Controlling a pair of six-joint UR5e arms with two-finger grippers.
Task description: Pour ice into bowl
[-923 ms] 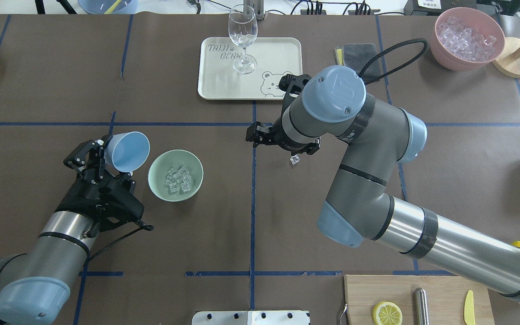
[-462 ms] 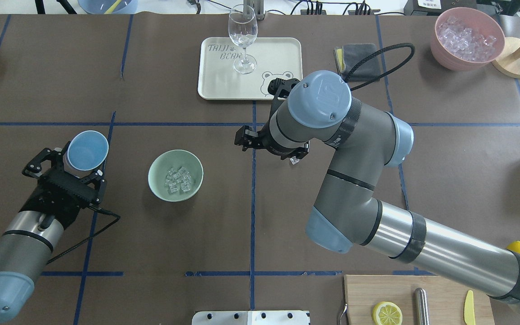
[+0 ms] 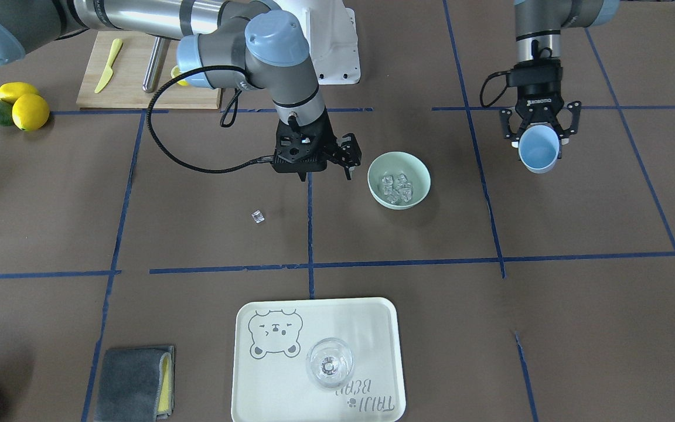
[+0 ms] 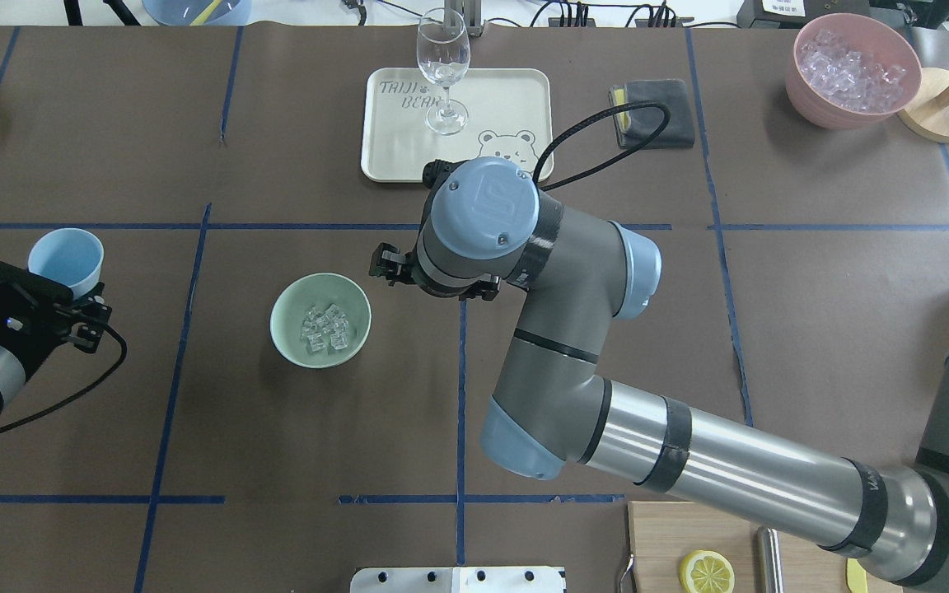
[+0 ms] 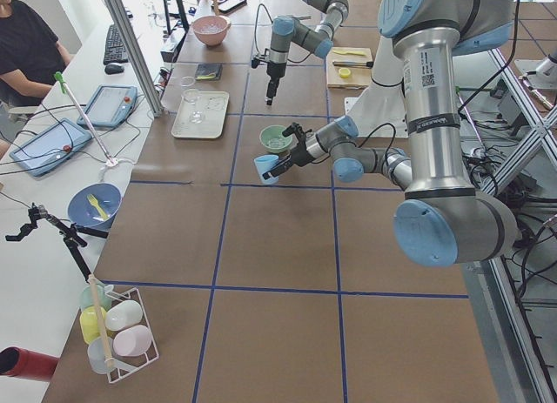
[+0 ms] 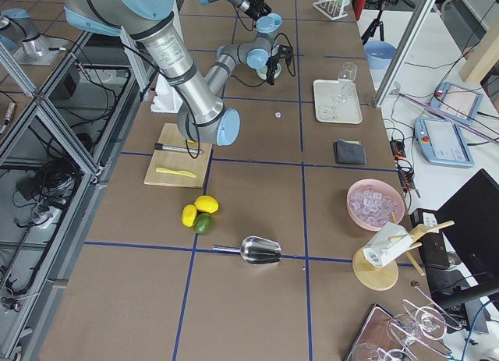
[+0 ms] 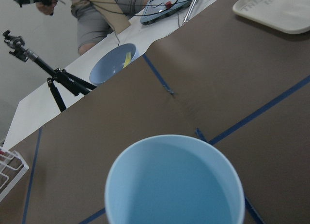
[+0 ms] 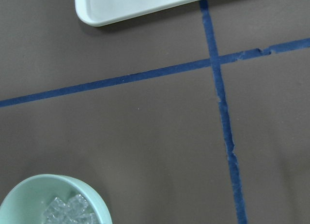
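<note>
The mint-green bowl (image 4: 320, 319) stands left of the table's middle and holds several clear ice cubes (image 4: 326, 328); it also shows in the front view (image 3: 399, 179) and at the lower left of the right wrist view (image 8: 53, 200). My left gripper (image 3: 539, 138) is shut on the light blue cup (image 4: 67, 259), held near upright at the far left, well apart from the bowl. The cup (image 7: 174, 185) looks empty. My right gripper (image 3: 350, 158) hovers just beside the bowl, open and empty. One loose ice cube (image 3: 258, 217) lies on the table.
A cream tray (image 4: 516, 99) with a wine glass (image 4: 442, 70) stands at the back middle. A pink bowl of ice (image 4: 853, 70) is at the back right, with a grey cloth (image 4: 672, 132) nearby. A cutting board with a lemon slice (image 4: 705, 572) is at the front right.
My left gripper has swung the cup left, away from the bowl, and turned it upright. My right arm has moved left toward the bowl and now covers the loose cube in the overhead view.
</note>
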